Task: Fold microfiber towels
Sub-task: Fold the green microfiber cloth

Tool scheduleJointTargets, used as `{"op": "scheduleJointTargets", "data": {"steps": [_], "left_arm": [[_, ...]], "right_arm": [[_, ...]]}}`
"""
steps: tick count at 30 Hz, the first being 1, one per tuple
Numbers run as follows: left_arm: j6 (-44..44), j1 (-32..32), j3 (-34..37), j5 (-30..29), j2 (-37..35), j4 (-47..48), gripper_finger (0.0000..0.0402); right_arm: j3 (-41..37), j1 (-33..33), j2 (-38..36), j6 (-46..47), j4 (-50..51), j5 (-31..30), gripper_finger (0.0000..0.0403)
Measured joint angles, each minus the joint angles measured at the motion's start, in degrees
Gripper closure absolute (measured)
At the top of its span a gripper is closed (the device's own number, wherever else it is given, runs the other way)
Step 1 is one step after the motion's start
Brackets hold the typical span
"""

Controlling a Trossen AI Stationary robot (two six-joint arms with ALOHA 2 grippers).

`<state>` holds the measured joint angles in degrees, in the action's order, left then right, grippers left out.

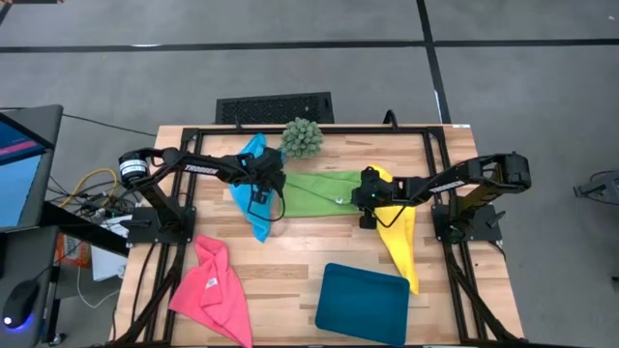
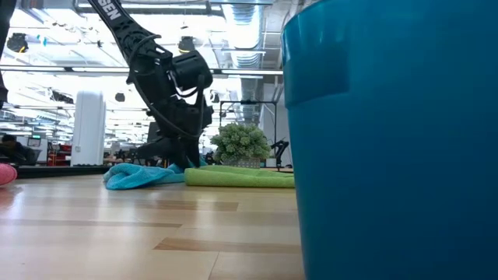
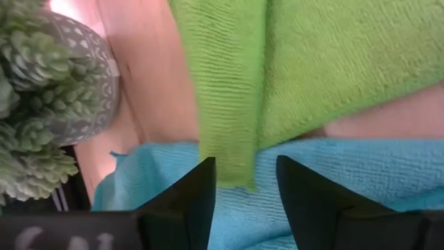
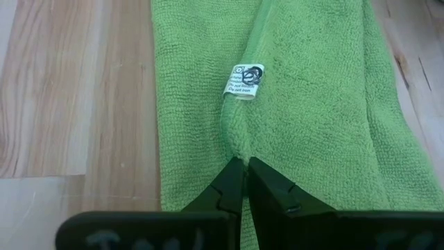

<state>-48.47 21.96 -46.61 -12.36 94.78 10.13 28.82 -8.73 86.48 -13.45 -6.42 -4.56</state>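
Your left gripper [image 1: 274, 182] sits low at the lime green towel's [image 1: 324, 191] left end, its fingers [image 3: 187, 201] parted with a corner of that towel between them. Your right gripper [image 1: 362, 196] is at the towel's right end, jaws pinched together, apparently on a ridge of its fabric. Both arms reach inward toward it.

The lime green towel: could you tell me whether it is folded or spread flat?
Folded: the lime green towel lies doubled into a strip, one layer overlapping another in the left wrist view.
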Motion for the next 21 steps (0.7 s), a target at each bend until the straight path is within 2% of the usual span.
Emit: {"op": "scheduleJointTargets", "data": {"steps": [7,11,14,21], "left_arm": [[-0.5,0.6,-0.1,0.0,2.9,-0.8,0.0293],[-0.1,0.3,-0.3,-2.8,5.3,-2.5,0.0308],[1.1,-0.2,-0.3,-5.2,5.5,-3.7,0.0321],[1.5,-0.7,0.0,-6.5,5.1,-3.6,0.0369]], "right_arm": [[0.0,0.0,0.0,0.4,0.0,0.0,0.0359],[0.0,0.0,0.0,1.0,0.1,0.0,0.0359],[0.0,0.0,0.0,1.0,0.2,0.0,0.0359],[0.0,0.0,0.0,1.0,0.2,0.0,0.0359]]}}
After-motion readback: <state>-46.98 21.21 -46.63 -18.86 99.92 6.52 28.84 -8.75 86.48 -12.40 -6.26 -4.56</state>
